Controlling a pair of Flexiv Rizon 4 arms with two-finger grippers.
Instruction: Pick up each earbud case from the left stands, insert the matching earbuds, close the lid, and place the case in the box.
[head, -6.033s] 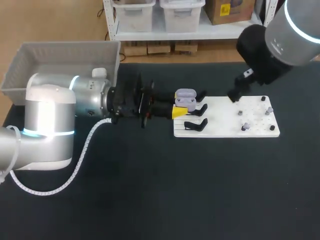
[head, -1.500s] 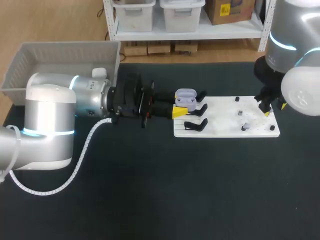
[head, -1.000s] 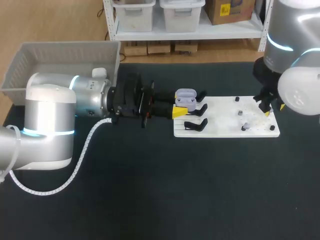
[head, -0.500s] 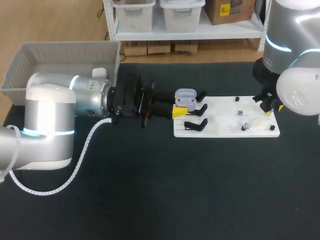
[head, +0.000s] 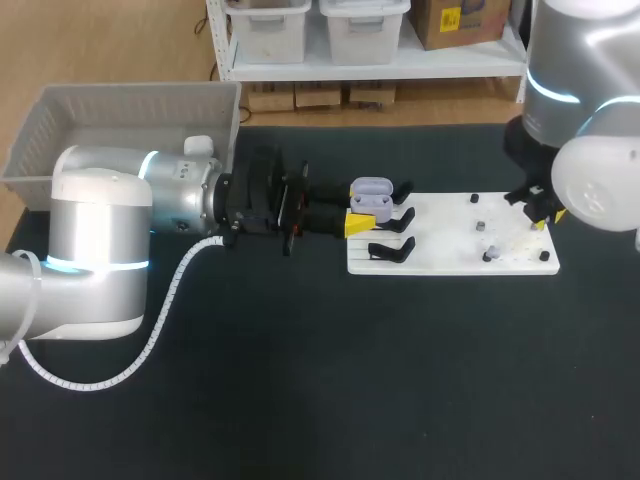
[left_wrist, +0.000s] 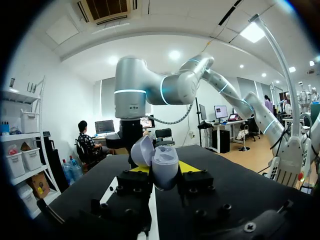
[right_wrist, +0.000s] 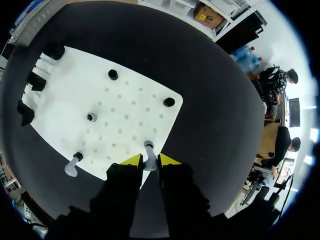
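Earbud case (left_wrist: 165, 172) open, contents unclear.

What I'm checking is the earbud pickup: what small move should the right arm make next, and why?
Probably a short straight lift: the right jaws look shut on the earbud, low over the edge of the white board, while the left jaws hold the earbud case with its lid open, ready to receive it.

Robotics lab, black-topped bench (head: 330, 390), white pegged fixture board (head: 450, 250) on it, silver robot arm (head: 110, 230) left of the board, second silver arm (head: 570, 70) over its right end, grey box (head: 60, 130) further left
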